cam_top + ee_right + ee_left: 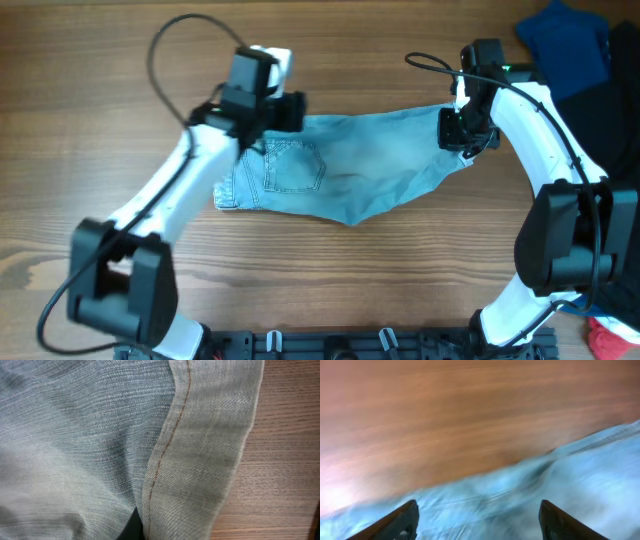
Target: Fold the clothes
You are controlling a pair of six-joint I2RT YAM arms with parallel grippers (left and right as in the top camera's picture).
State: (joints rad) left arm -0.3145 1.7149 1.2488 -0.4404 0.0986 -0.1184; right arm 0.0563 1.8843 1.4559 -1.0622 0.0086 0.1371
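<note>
Left wrist: denim shorts [530, 490] lie, apparently loose, beneath spread left fingers [400, 522].

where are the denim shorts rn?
Overhead view: the denim shorts lie spread on the middle of the table, between the left arm and the right arm, back pocket toward the left.

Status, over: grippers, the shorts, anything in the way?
Left gripper open over far edge of denim shorts. Right gripper shut on their hem. Shorts lying open, not yet folded. Royal-blue garment and black garment off to the right, clear.
</note>
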